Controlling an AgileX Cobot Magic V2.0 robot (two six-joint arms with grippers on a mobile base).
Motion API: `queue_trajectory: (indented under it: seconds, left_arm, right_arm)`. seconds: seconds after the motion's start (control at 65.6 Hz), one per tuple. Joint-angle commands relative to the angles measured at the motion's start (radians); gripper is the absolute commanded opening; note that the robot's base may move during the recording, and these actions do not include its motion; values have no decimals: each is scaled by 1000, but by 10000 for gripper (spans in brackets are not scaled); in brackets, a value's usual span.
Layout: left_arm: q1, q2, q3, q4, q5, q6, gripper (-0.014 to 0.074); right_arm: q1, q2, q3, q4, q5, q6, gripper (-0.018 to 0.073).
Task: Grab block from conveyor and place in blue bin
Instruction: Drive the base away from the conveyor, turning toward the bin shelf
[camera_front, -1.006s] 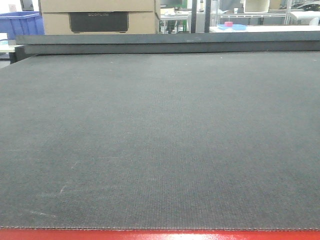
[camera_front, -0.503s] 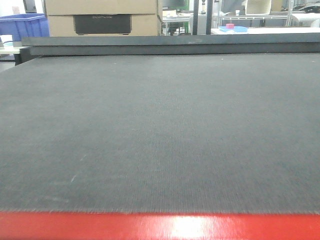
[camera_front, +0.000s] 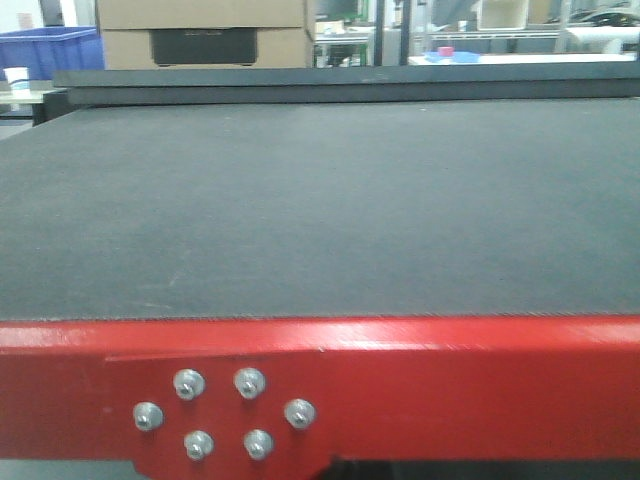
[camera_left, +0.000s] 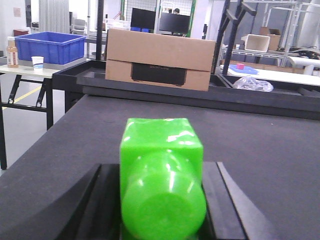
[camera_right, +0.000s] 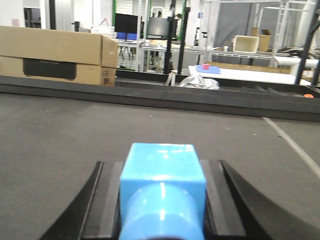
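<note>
The conveyor's dark grey belt (camera_front: 320, 200) fills the front view, with its red frame (camera_front: 450, 370) and several bolts along the bottom. No gripper shows in that view. In the left wrist view my left gripper (camera_left: 160, 167) is shut on a shiny green block (camera_left: 161, 150), held just above the belt (camera_left: 275, 150). In the right wrist view my right gripper (camera_right: 161, 165) is shut on a light blue block (camera_right: 162, 170) over the belt (camera_right: 50, 130). A blue bin (camera_left: 50, 46) stands on a table beyond the belt's far left corner; it also shows in the front view (camera_front: 55, 50).
A cardboard box (camera_left: 160, 57) stands behind the belt's far raised black rail (camera_left: 200, 92). A bottle (camera_left: 12, 52) and a cup (camera_left: 37, 62) sit by the bin. A white table (camera_right: 240, 75) with a pink item lies far right, and shelving behind.
The front view has pulled back from the belt: the red frame edge has risen from a thin strip to a wide band with bolts showing.
</note>
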Motion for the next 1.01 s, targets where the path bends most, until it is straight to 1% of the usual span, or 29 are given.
queue_trajectory:
  seconds: [0.0, 0.594, 0.991]
  left_arm:
    - [0, -4, 1, -7, -12, 0, -111]
    - [2, -140, 1, -7, -12, 0, -111]
    - [2, -163, 1, -7, -12, 0, -111]
  right_arm:
    - [0, -5, -4, -7, -26, -3, -159]
    - [0, -5, -4, -7, -26, -3, -159]
    - [0, -5, -4, -7, -26, -3, -159]
